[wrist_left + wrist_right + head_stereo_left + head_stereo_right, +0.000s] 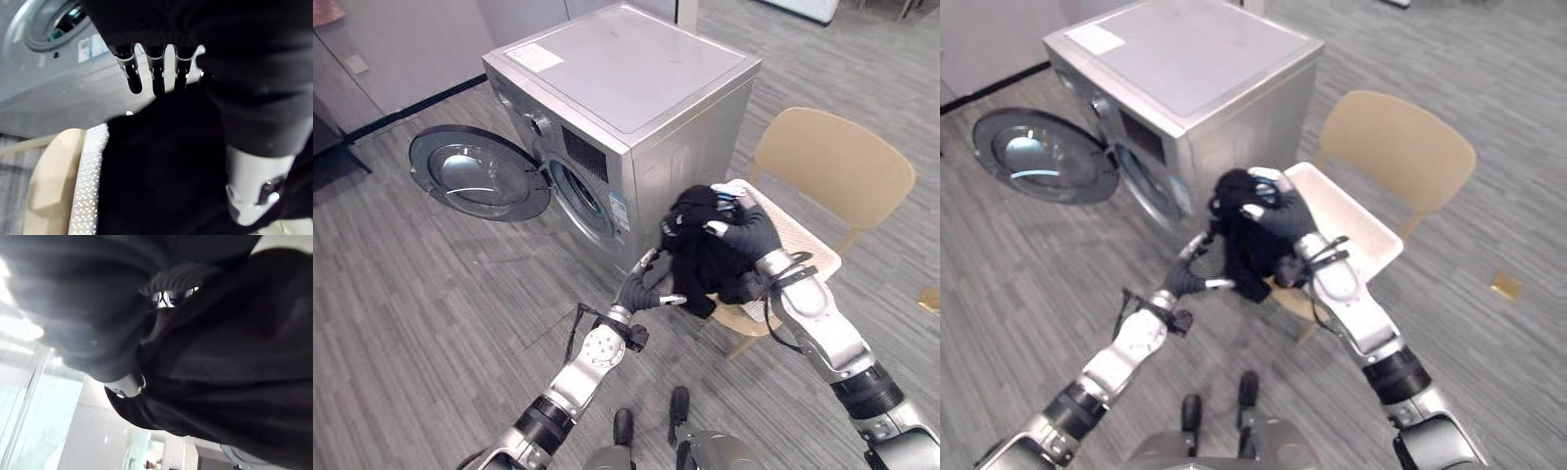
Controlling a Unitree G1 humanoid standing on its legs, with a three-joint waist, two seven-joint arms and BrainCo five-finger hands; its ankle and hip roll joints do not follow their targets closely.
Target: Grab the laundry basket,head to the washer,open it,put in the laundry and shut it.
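My R hand [744, 230] clenched round black laundry [700, 257], bunched up, lifted above white basket [803, 240] sitting on tan chair [837, 166]. L hand [646, 286] just beside garment's lower edge, fingers [155, 81] straight, tips at cloth. Silver washer [626, 108] close behind laundry, door [480, 174] swung wide open, drum opening [579, 199] exposed. Grey plank floor [431, 304].
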